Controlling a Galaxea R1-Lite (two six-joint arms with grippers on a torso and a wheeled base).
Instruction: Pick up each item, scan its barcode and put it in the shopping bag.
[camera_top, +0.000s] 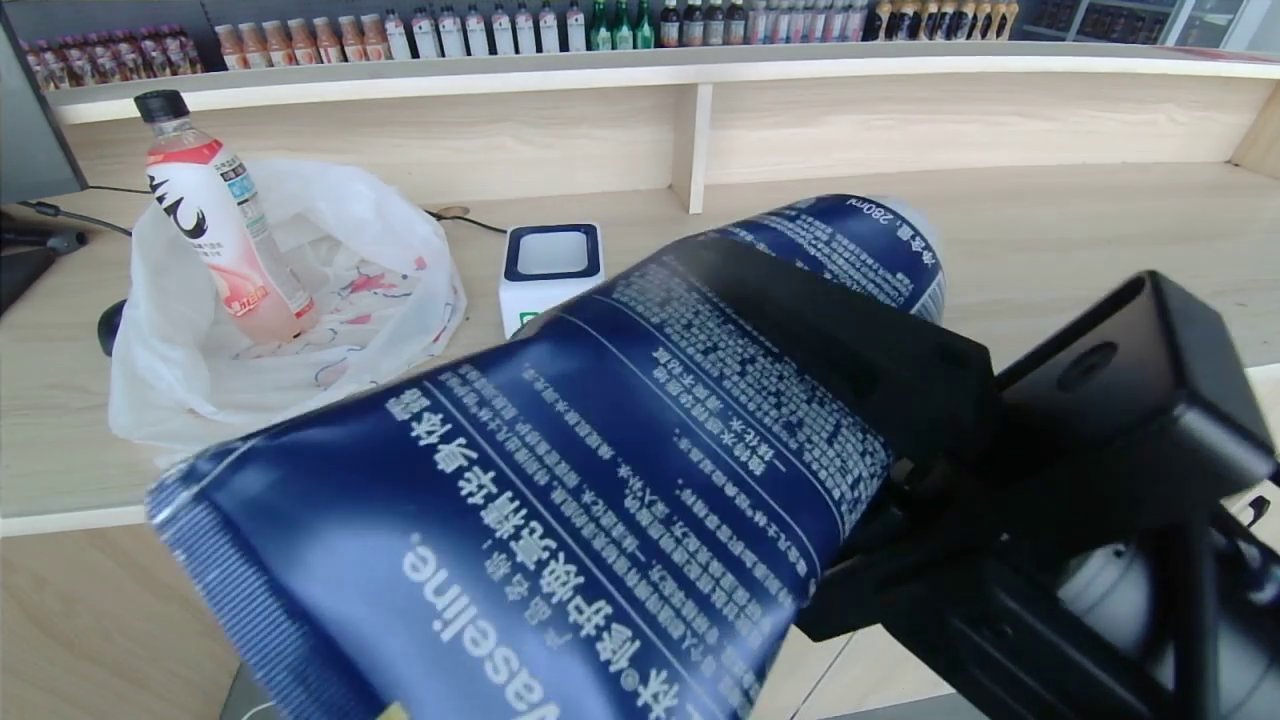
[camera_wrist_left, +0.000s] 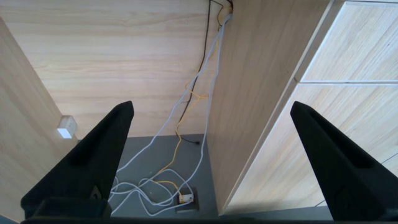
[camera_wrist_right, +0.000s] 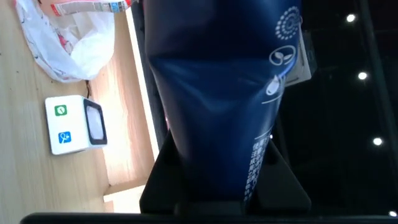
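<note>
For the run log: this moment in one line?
right end effector: shut on blue tube | left end effector: open | drink bottle: in shopping bag | scanner: beside bag

Head, right wrist share scanner (camera_top: 551, 272), bag (camera_top: 400, 240); left wrist faces floor (camera_wrist_left: 158, 158).

Right pincer (camera_top: 790, 450) clamps a dark blue tube (camera_top: 560, 500) — behind, on the bench (camera_top: 1050, 230), a bottle (camera_top: 215, 220) leans in the shopping bag (camera_top: 400, 250) beside the scanner (camera_top: 550, 265).
</note>
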